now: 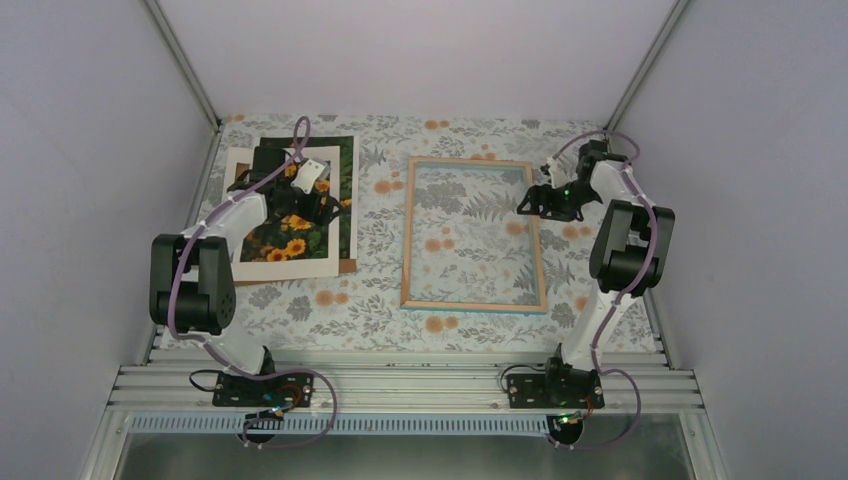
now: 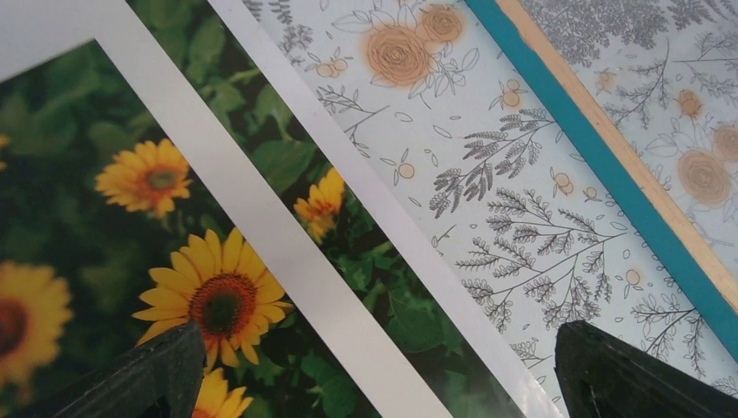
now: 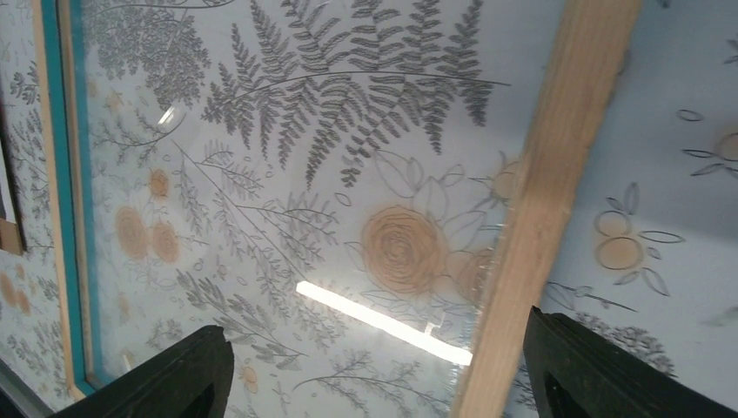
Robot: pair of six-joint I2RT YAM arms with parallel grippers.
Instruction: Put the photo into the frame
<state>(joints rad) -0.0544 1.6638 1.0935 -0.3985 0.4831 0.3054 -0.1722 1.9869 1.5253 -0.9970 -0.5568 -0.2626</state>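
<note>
Hovering my left gripper (image 2: 374, 348), jaws wide open, over photo (image 2: 218, 296) at left under white mat (image 2: 261, 218). Judging print light, floppy, crease-prone: edge pinch. My right gripper (image 3: 374, 340) gaping empty over frame (image 3: 548, 174), right.

Bare table (image 1: 380, 285) is seen between the photo (image 1: 290, 245) and the frame (image 1: 475, 305); the photo is overlaid by a white border sheet (image 1: 285, 268) and overhung by the left gripper (image 1: 322, 208), the frame's right rail by the right gripper (image 1: 530, 201)
</note>
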